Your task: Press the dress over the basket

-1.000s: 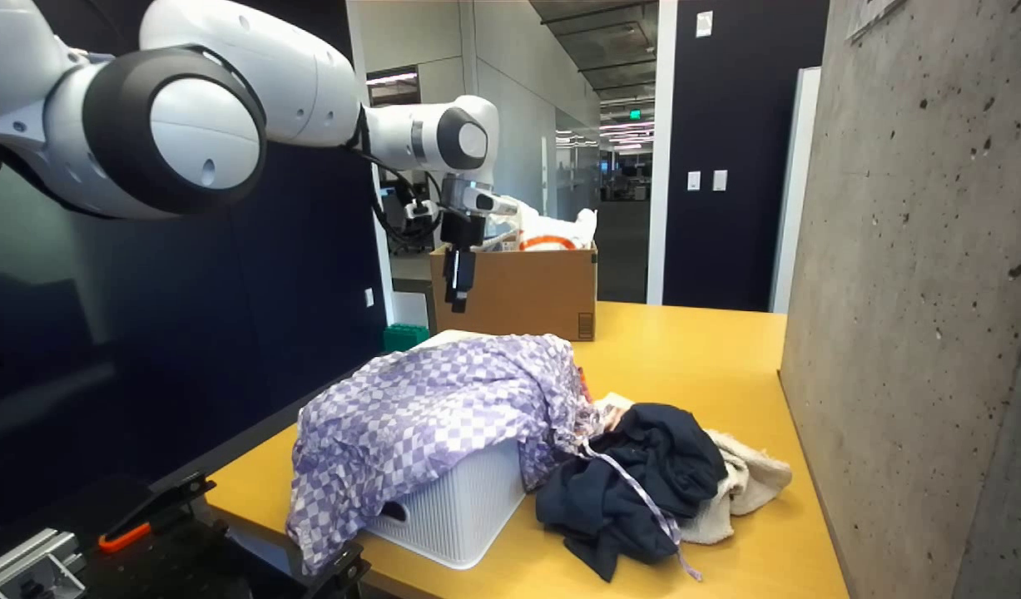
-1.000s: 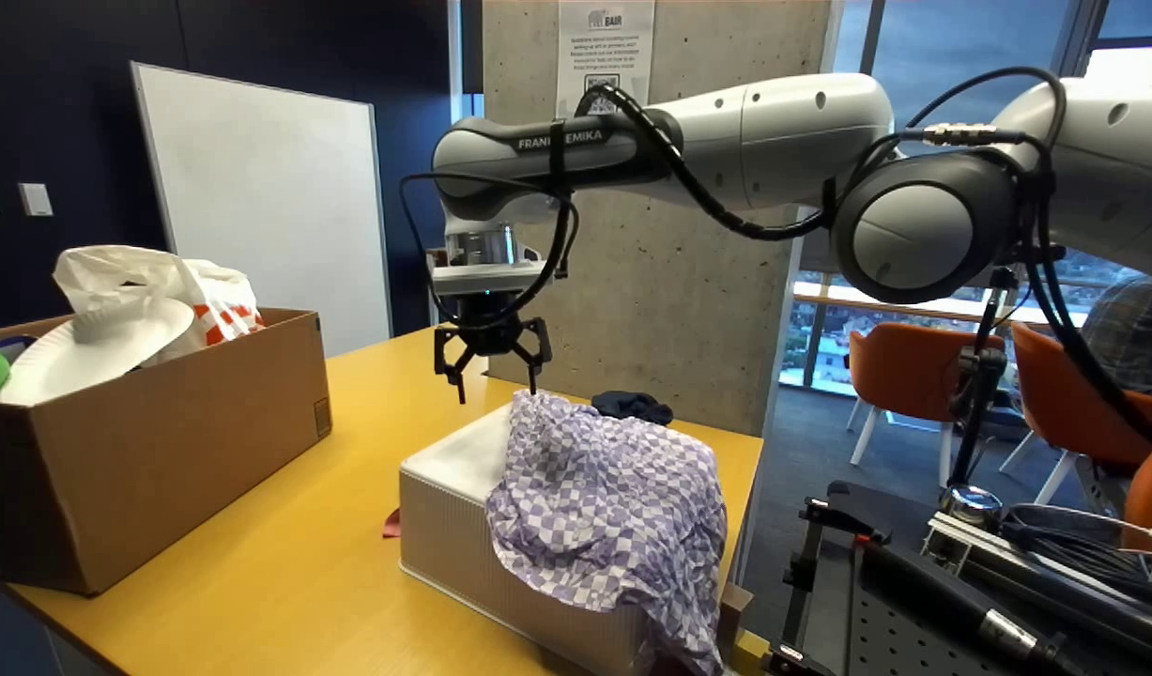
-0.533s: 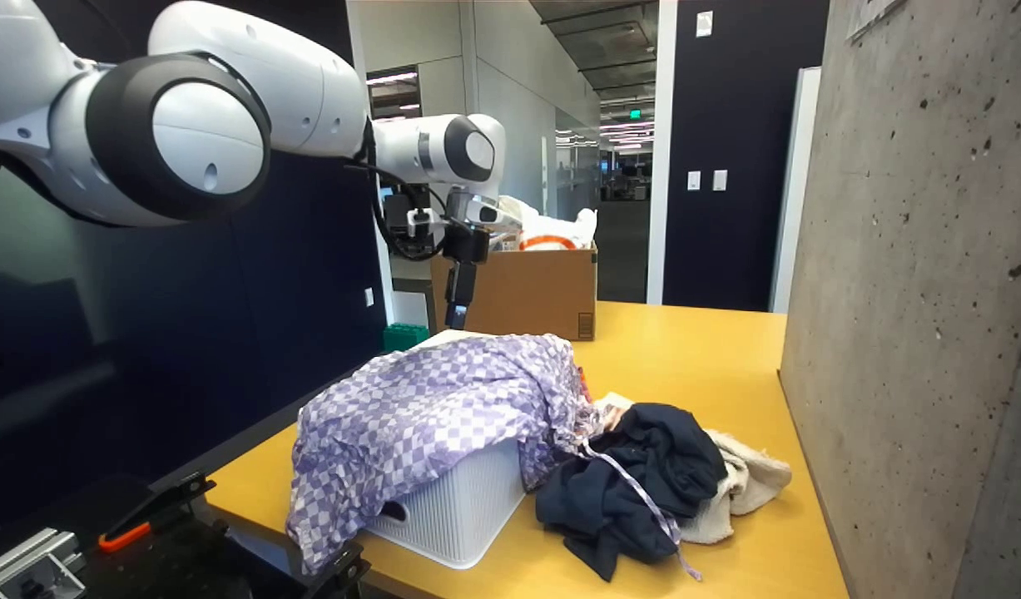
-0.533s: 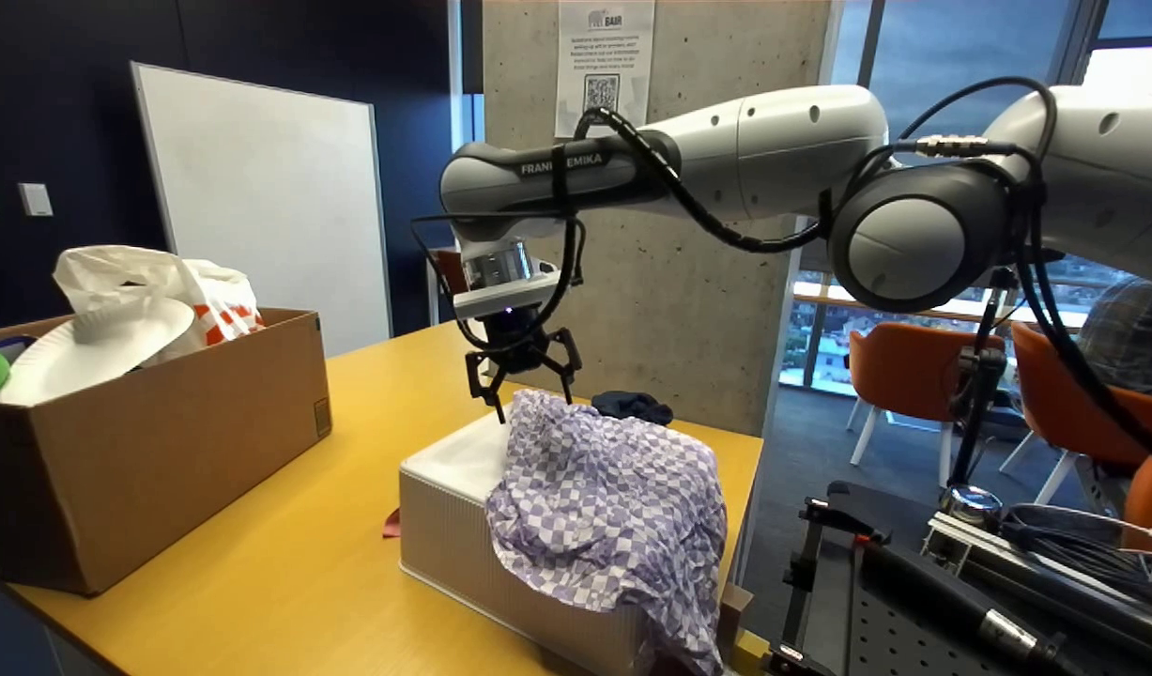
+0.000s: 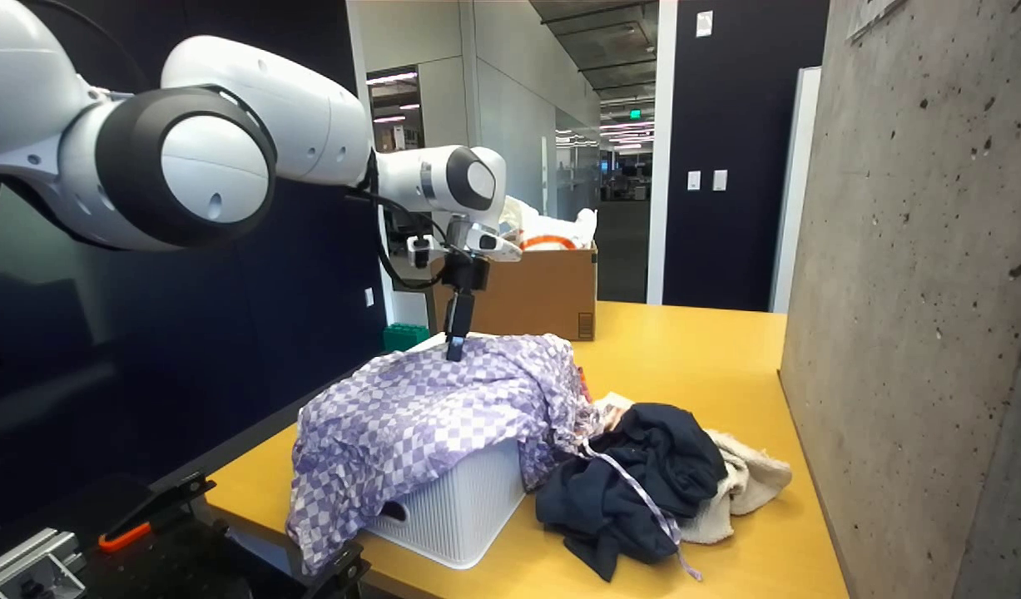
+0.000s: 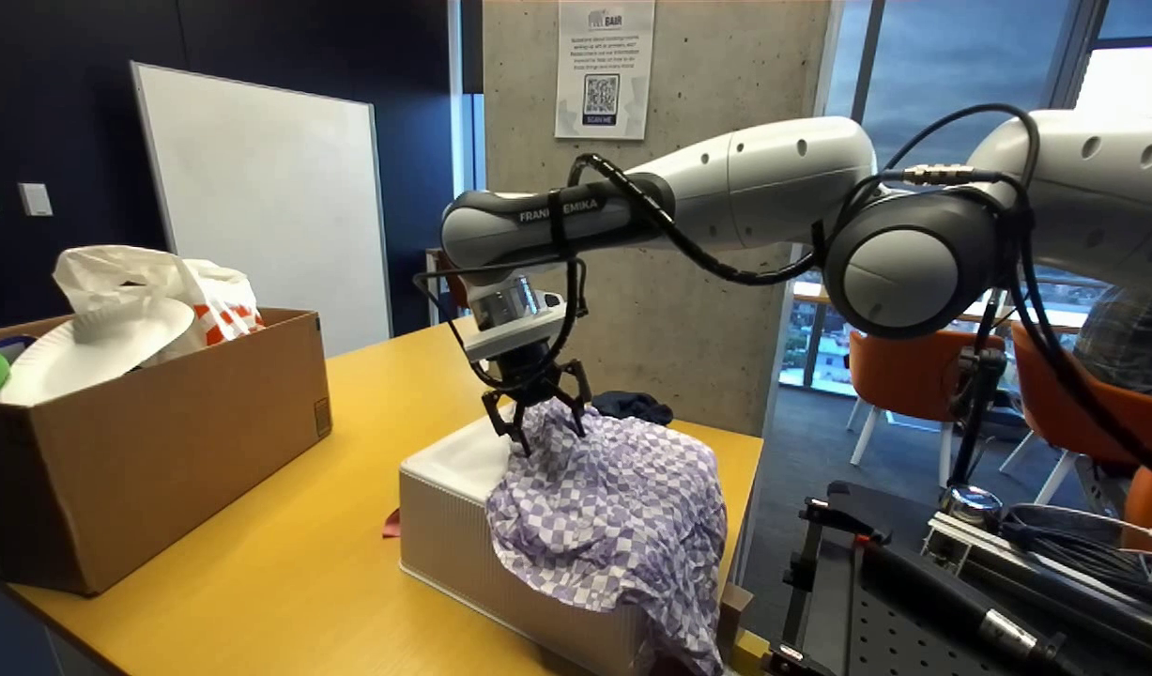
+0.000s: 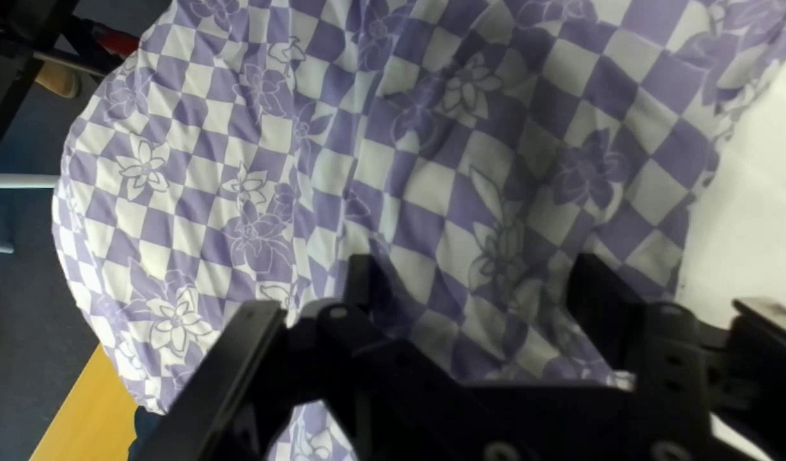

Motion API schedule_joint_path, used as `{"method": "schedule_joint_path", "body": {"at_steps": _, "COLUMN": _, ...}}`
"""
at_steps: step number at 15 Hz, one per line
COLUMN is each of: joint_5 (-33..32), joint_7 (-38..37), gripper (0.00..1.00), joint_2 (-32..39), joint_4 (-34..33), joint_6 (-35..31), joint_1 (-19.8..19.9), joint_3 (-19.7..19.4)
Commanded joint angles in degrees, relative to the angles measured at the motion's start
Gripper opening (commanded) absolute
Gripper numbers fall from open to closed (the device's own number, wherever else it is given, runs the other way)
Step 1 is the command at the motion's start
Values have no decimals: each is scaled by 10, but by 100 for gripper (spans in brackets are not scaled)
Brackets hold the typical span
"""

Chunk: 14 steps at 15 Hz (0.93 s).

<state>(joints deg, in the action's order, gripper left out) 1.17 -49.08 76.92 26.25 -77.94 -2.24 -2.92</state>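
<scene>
Yellow table (image 6: pixel 256 563) — tool (image 6: pixel 553 443) spread wide, holding nothing — fingers (image 7: pixel 601 314) straddling dress (image 6: pixel 613 498) draped over basket (image 6: pixel 453 540).

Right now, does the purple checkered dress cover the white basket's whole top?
No, the basket has some bare white top showing beside the dress.

Your site reads as a robotics lab set up in office premises. Office indicators: you have a whiteboard (image 6: pixel 266 197) before a dark wall (image 6: pixel 50 103), orange chairs (image 6: pixel 899 374) near tall windows (image 6: pixel 960 47), and, farther back, strip lights (image 5: pixel 629 133) and a lit green sign (image 5: pixel 635 114). Lab indicators: you have a robot arm (image 6: pixel 782 169), a perforated black platform (image 6: pixel 890 610), and a concrete column (image 6: pixel 669 338) bearing a printed notice (image 6: pixel 604 56) marked BAIR with a scan code (image 6: pixel 601 99).
</scene>
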Motion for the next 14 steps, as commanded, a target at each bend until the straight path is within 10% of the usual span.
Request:
{"method": "schedule_joint_path", "body": {"at_steps": 1, "joint_5": -8, "joint_7": -5, "gripper": 49, "joint_2": 10, "joint_4": -26, "joint_6": 20, "joint_1": -5, "joint_3": -9}}
{"method": "schedule_joint_path", "body": {"at_steps": 8, "joint_5": -32, "joint_7": 15, "gripper": 0, "joint_2": 13, "joint_4": -22, "joint_6": 15, "joint_1": -21, "joint_3": -15}}
{"method": "schedule_joint_path", "body": {"at_steps": 14, "joint_5": -63, "joint_7": 34, "gripper": 1, "joint_2": 5, "joint_4": -14, "joint_6": -2, "joint_1": -50, "joint_3": -30}}
